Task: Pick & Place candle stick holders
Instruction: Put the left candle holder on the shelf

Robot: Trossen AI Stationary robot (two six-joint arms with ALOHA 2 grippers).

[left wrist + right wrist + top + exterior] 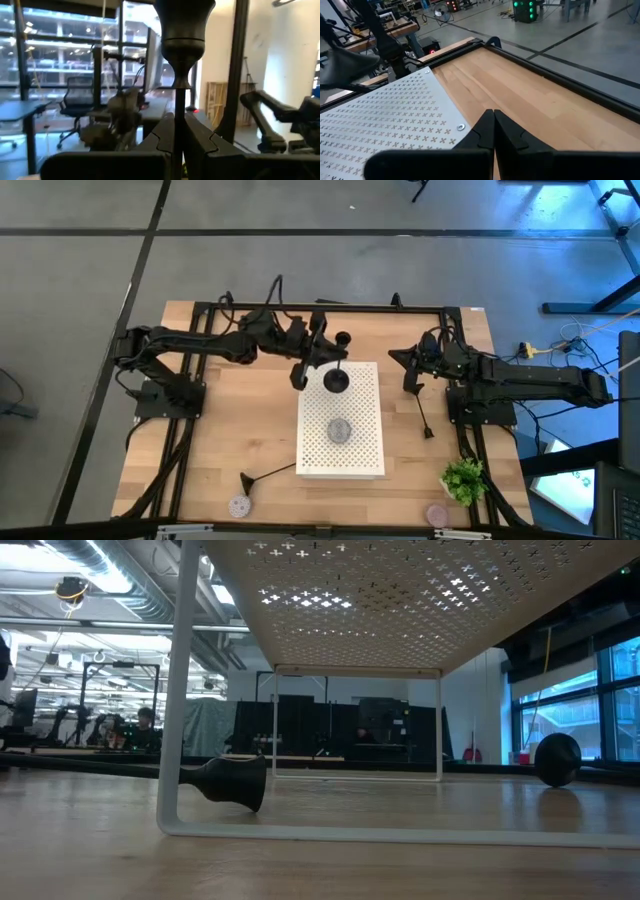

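One black candle stick holder [184, 30] stands roughly upright, cup end up, with my left gripper [175, 135] shut on it. In the high view its round base [336, 380] shows over the far end of the white perforated stand [360, 455]. A second holder [265, 473] lies on its side on the table at the front left. A third [425, 418] lies on its side to the right of the stand. My right gripper [493, 117] hovers shut over the table's right side, holding nothing. My left gripper pinches the holder's thin stem [177, 100] between its two fingers, a little below the cup. The fingers come in about level from the table's left and lie across the stem. The fingers hide the base here, so I cannot tell whether it touches the stand.
A grey disc [340, 430] lies on the stand, and two more [238, 505] [437, 515] lie near the front edge. A small green plant [463, 478] stands at the front right. A black frame [330, 308] borders the table. The low view shows a lying holder [232, 783] behind the stand's leg.
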